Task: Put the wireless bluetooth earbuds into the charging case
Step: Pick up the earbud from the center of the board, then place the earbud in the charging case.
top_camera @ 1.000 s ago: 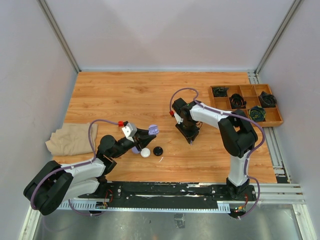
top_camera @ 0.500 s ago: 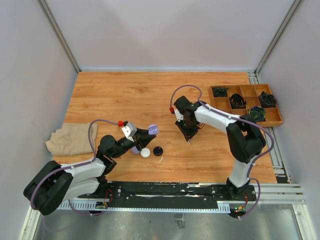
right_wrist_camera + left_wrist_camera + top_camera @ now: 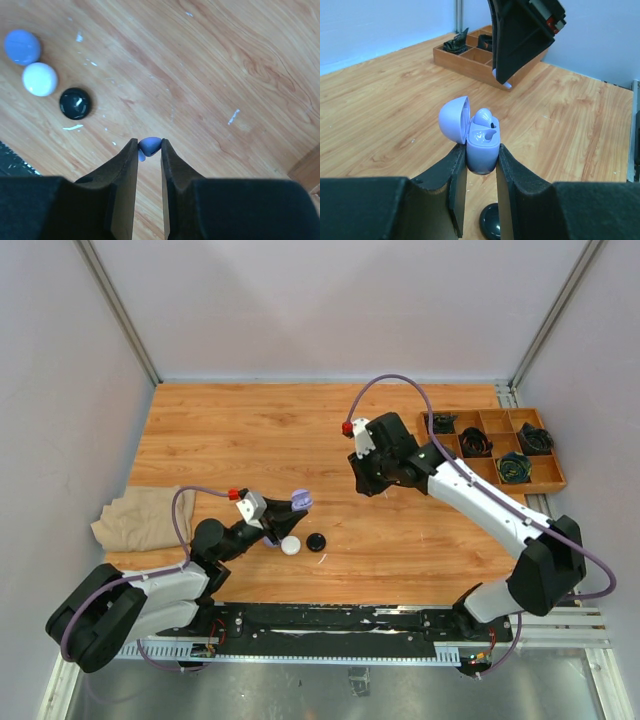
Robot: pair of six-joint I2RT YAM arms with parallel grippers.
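Quick status, going left to right. The beige cloth at the far left plays no part in this. The left end effector is clamped on the lavender charging case and holds it up off the worktop. Its lid is flipped open. One bud looks seated inside already, and the socket next to it looks empty, so I'd call that half done.

Just right of that, a white case and a black case sit on the wood, both closed as far as I can tell. Can't say if those need filling.

Further right, the right end effector is pinched shut on a lavender earbud, which is up in the air. From the left wrist view, that bud hangs beyond and above the open case, well apart from it and not lined up. What's left is bringing it over and dropping it into the free socket.

The wooden tray of cables is at the far right.
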